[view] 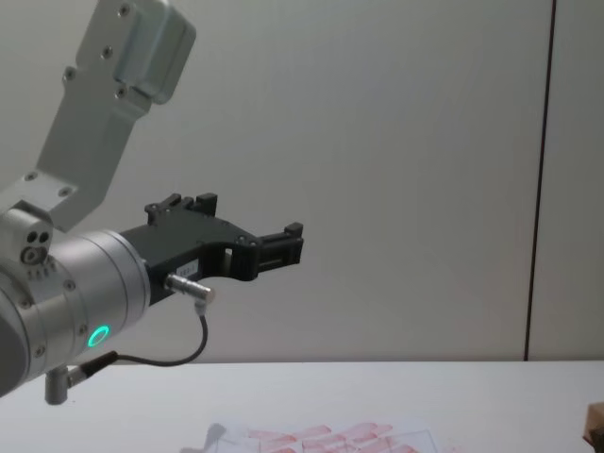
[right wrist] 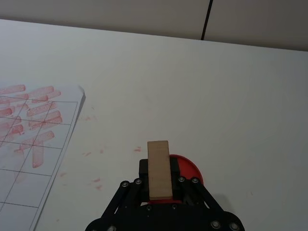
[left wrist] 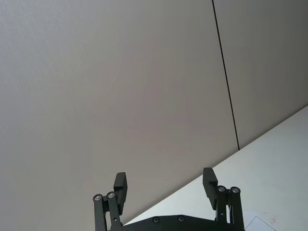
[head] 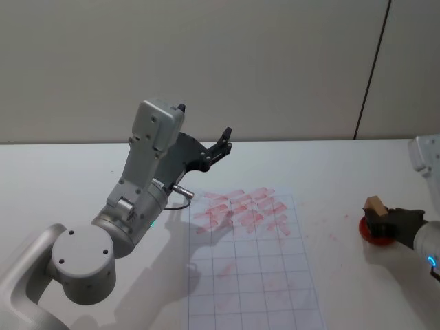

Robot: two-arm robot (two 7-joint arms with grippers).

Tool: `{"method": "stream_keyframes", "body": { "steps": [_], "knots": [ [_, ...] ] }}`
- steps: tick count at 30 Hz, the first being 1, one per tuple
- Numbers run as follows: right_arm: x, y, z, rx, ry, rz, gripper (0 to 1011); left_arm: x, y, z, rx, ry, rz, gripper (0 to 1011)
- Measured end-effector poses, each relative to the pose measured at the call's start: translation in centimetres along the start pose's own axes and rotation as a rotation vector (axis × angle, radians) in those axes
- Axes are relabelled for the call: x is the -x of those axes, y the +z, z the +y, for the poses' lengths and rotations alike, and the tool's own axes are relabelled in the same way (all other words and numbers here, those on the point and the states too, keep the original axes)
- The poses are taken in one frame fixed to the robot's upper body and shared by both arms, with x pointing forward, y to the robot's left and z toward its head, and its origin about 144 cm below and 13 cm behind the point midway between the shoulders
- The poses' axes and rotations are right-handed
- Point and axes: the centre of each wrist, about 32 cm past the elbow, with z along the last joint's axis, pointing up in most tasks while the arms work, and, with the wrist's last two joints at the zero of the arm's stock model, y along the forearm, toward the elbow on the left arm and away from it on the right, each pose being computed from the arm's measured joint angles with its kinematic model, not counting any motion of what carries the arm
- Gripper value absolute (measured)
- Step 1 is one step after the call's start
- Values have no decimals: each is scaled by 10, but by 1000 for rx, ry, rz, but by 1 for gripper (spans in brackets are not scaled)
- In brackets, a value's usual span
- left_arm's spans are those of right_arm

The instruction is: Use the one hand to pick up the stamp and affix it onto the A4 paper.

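My right gripper is at the table's right side, shut on the stamp, a small light-brown wooden block. In the right wrist view the stamp stands upright between the black fingers, right over a round red ink pad. The A4 paper, white with grid lines and pink-red prints in its far rows, lies at the table's middle, left of the right gripper. My left gripper is held high above the paper's far left corner, open and empty, pointing at the wall.
The red ink pad sits on the white table, with faint red smudges between it and the paper. The raised left arm looms over the table's left half. A plain wall stands behind.
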Motion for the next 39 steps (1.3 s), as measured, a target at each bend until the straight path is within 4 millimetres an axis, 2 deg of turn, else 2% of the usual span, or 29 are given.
{"method": "stream_keyframes", "body": {
  "steps": [5, 7, 17, 18, 20, 21, 23, 25, 29, 32, 39],
  "knots": [
    [-2, -2, 2, 9, -5, 2, 221, 0, 0, 0, 0, 0, 0, 1001],
    [-3, -3, 3, 12, -8, 3, 253, 0, 0, 0, 0, 0, 0, 1001],
    [-5, -6, 4, -5, -15, 1, 580, 0, 0, 0, 0, 0, 0, 1001],
    [-5, -6, 4, -5, -15, 1, 580, 0, 0, 0, 0, 0, 0, 1001],
    [-5, -6, 3, -21, -17, -4, 704, 0, 0, 0, 0, 0, 0, 1001],
    [-5, -6, 2, -27, -17, -6, 704, 0, 0, 0, 0, 0, 0, 1002],
    [-5, -5, 1, -48, -19, -12, 778, 0, 0, 0, 0, 0, 0, 1001],
    [-5, -5, 0, -61, -20, -17, 791, 0, 0, 0, 0, 0, 0, 1001],
    [-5, -4, -4, -114, -24, -36, 937, 0, 0, 0, 0, 0, 0, 1001],
    [-5, -3, -7, -150, -26, -52, 1001, 0, 0, 0, 0, 0, 0, 1001],
    [-5, -3, -14, -241, -34, -94, 1001, 0, 0, 0, 0, 0, 0, 1001]
  ]
}}
